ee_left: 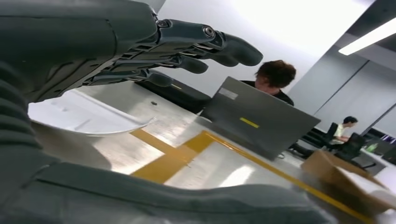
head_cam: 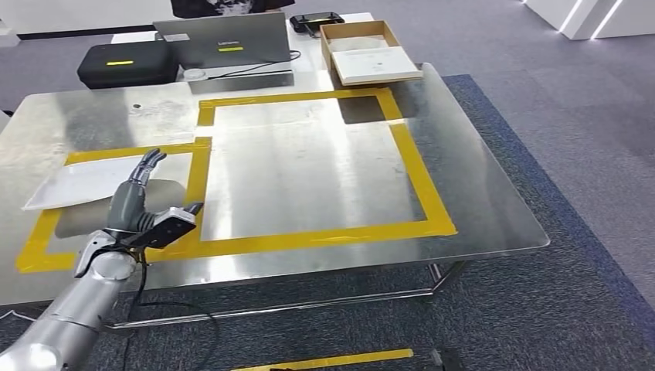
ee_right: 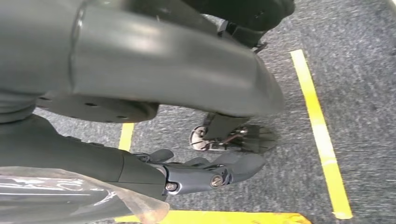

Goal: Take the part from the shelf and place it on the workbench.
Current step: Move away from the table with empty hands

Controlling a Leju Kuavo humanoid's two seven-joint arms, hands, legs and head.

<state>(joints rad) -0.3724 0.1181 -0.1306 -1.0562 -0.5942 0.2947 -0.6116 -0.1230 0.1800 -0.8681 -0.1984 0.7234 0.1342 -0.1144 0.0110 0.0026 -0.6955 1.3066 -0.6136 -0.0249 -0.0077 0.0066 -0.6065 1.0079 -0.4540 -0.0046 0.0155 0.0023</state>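
Observation:
The part is a shallow white tray [head_cam: 85, 182] lying on the steel workbench [head_cam: 309, 178], inside the small yellow-taped rectangle at the left. My left hand [head_cam: 143, 205] hovers just over the tray's near right corner, fingers spread and holding nothing. In the left wrist view the fingers [ee_left: 187, 42] stretch out above the white tray [ee_left: 84, 116], whose near edge curls up slightly. My right hand [ee_right: 201, 172] hangs low over the grey carpet with its fingers loosely extended and nothing between them. A clear plastic film [ee_right: 70, 196] shows beside its wrist.
A larger yellow-taped rectangle [head_cam: 421, 178] marks the bench's middle. At the back stand a grey laptop [head_cam: 224, 42], a black case [head_cam: 127, 63] and an open cardboard box [head_cam: 371, 52]. A person [ee_left: 275, 74] sits behind the laptop. Yellow tape lines [ee_right: 322, 135] cross the floor.

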